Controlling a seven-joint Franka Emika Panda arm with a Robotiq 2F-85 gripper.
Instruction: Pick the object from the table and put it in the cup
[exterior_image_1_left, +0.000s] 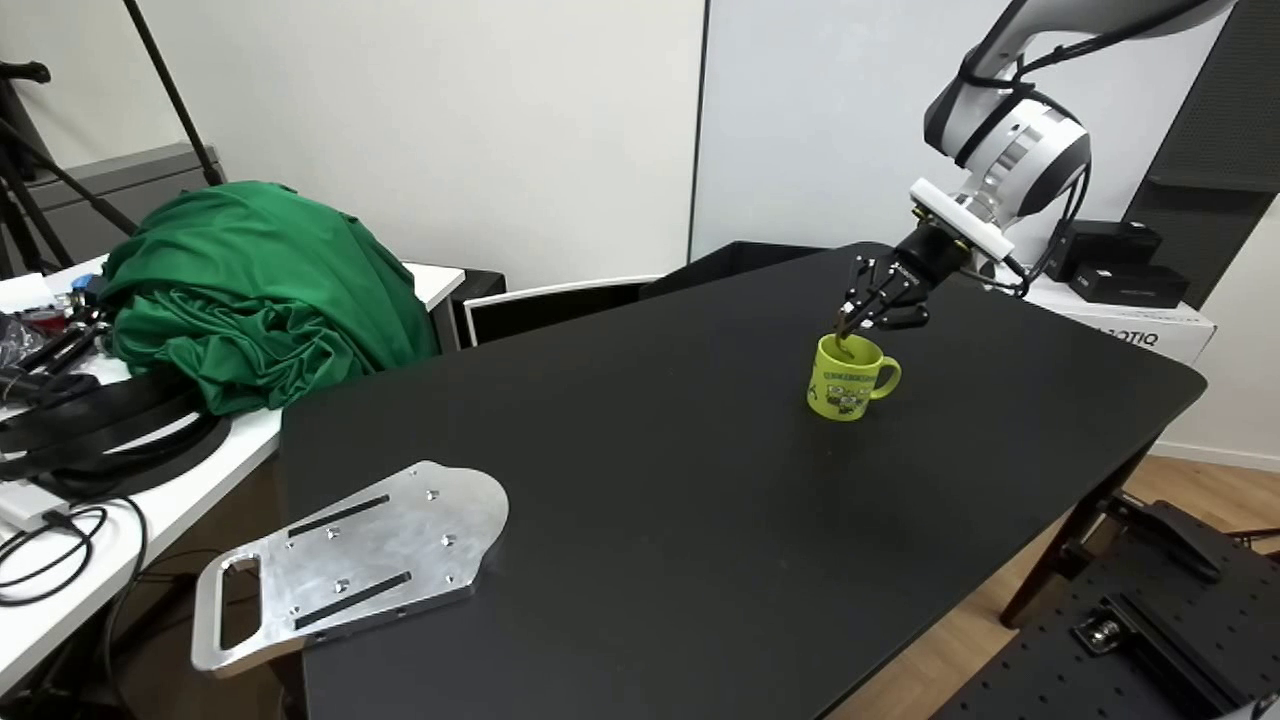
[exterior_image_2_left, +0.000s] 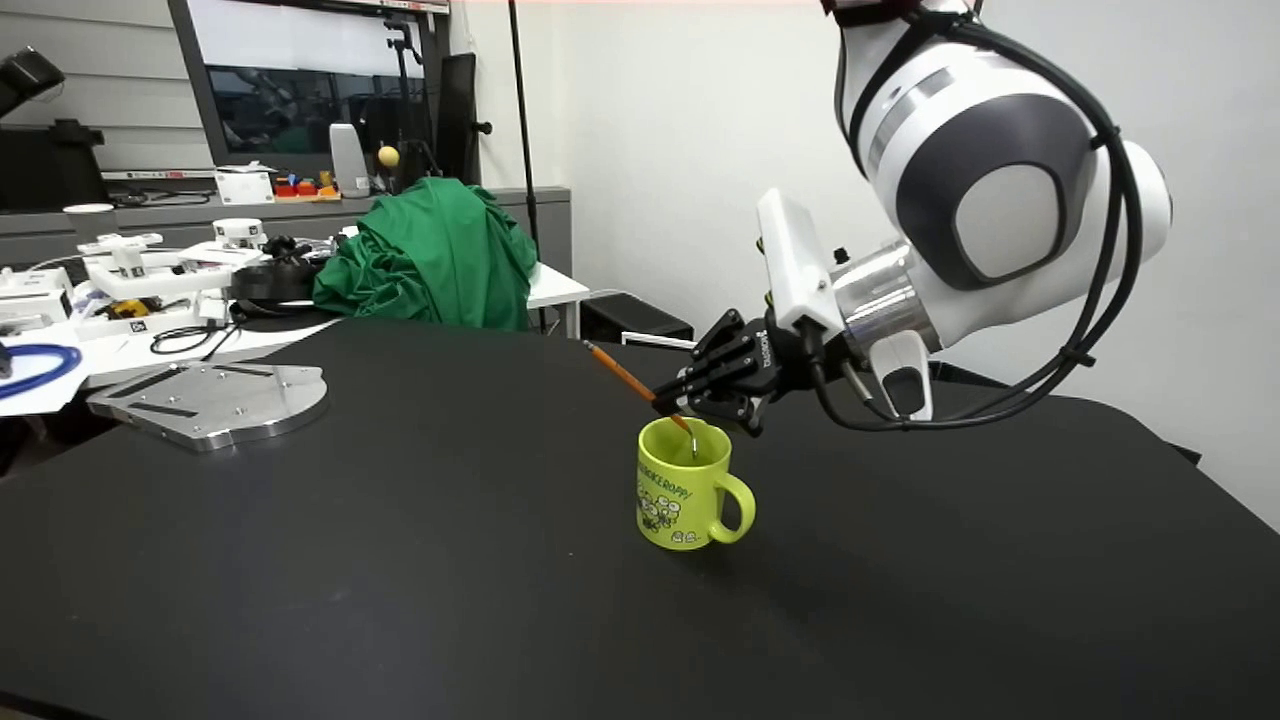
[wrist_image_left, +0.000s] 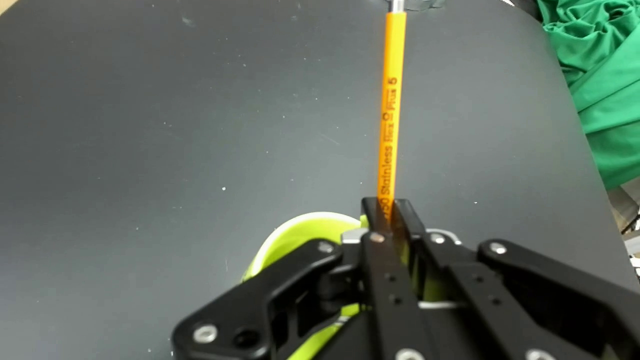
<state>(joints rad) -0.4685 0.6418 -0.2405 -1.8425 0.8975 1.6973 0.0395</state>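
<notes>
Currently, orange stick (exterior_image_2_left: 622, 371) is off the counter (exterior_image_2_left: 450, 520), slanting near the middle of the frame in an exterior view: upper end to the upper left, bare metal lower end down in the mouth of the lime-green mug (exterior_image_2_left: 677, 497). Cannot tell whether that tip touches the inner wall. Looks like the insertion step, release not yet made.

End effector (wrist_image_left: 387, 206) is clamped on the stick, apparently below its mid-length, one finger per side. Wrist view: orange sleeve runs upward to a bare metal end cut by the top edge; printed "Stainless" is legible.

Handling, my judgement: light, stiff, hardly fragile. Sleeve seems smooth, so it may twist between narrow fingers; metal ends probably slicker. Best hold: on the orange sleeve, nearer mid-length. This low hold leaves the longer part free above the rim, so a slanted release could tip it outward; more upright and deeper first seems wise.

Mug stands upright, handle toward the right of the frame in both exterior views. Farther out: flat metal plate (exterior_image_1_left: 395, 545) at lower left, green cloth (exterior_image_1_left: 260, 290) at upper left.
</notes>
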